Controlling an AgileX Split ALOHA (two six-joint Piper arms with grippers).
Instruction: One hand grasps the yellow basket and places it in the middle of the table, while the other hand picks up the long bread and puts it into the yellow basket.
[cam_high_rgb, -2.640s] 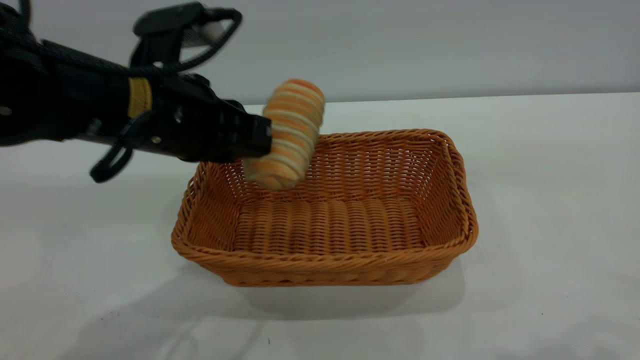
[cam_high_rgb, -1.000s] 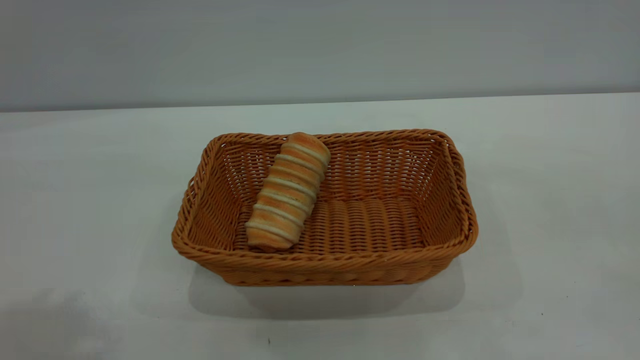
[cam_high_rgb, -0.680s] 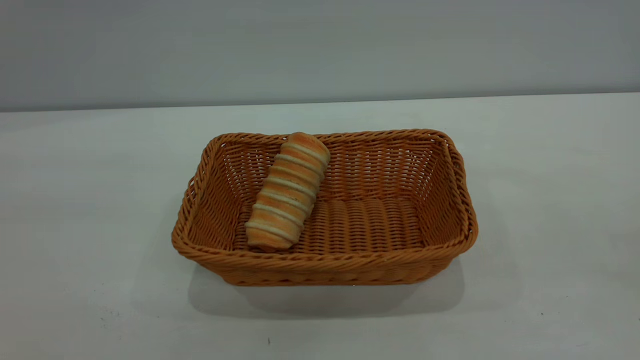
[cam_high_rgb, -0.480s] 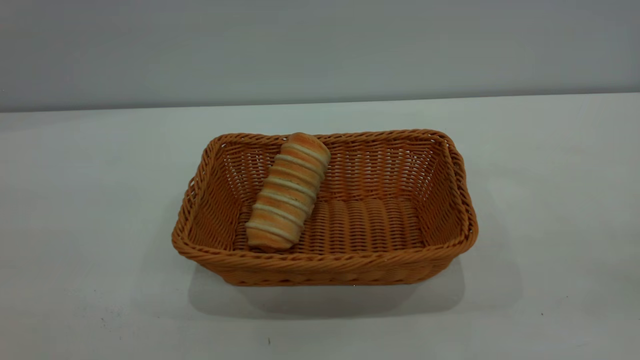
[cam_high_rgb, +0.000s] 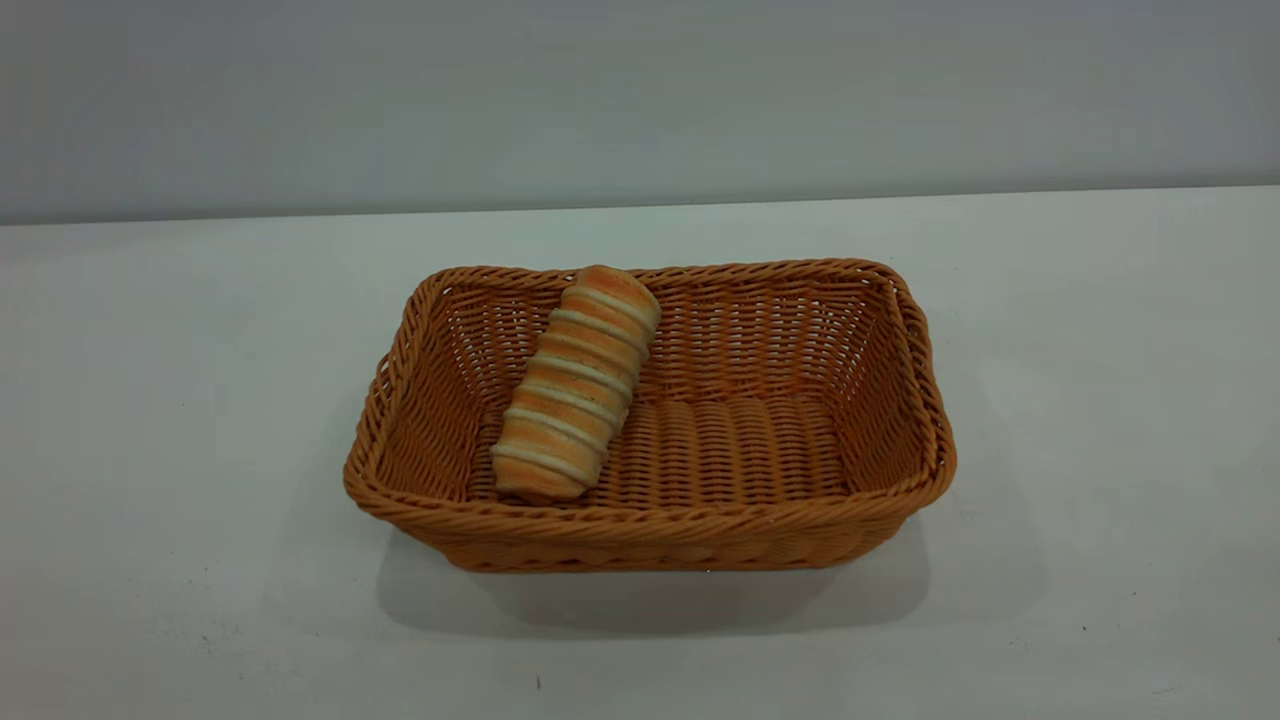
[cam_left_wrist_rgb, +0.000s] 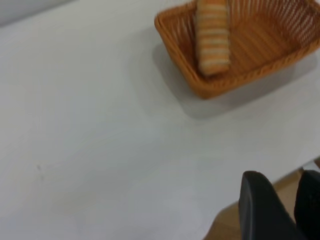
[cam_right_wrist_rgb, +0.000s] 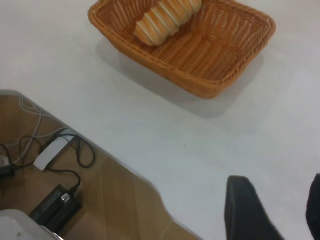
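The yellow basket (cam_high_rgb: 650, 520) stands in the middle of the table (cam_high_rgb: 1100, 400). The long bread (cam_high_rgb: 575, 385) lies inside it at its left end, one end propped on the back wall. No arm shows in the exterior view. In the left wrist view my left gripper (cam_left_wrist_rgb: 285, 175) is drawn back over the table's edge, far from the basket (cam_left_wrist_rgb: 235, 82) and bread (cam_left_wrist_rgb: 214, 37), a narrow gap between its empty fingers. In the right wrist view my right gripper (cam_right_wrist_rgb: 277, 180) is open and empty, also well clear of the basket (cam_right_wrist_rgb: 200, 82) and bread (cam_right_wrist_rgb: 165, 17).
The right wrist view shows the table's edge with wooden floor below, a white power strip (cam_right_wrist_rgb: 52, 150), a black adapter (cam_right_wrist_rgb: 55, 205) and cables. Wooden floor (cam_left_wrist_rgb: 225, 227) also shows under the left gripper.
The left gripper, which held the bread over the basket, has let it go and left the exterior view. The bread now rests in the basket. Neither the basket nor the bread has moved in the last second.
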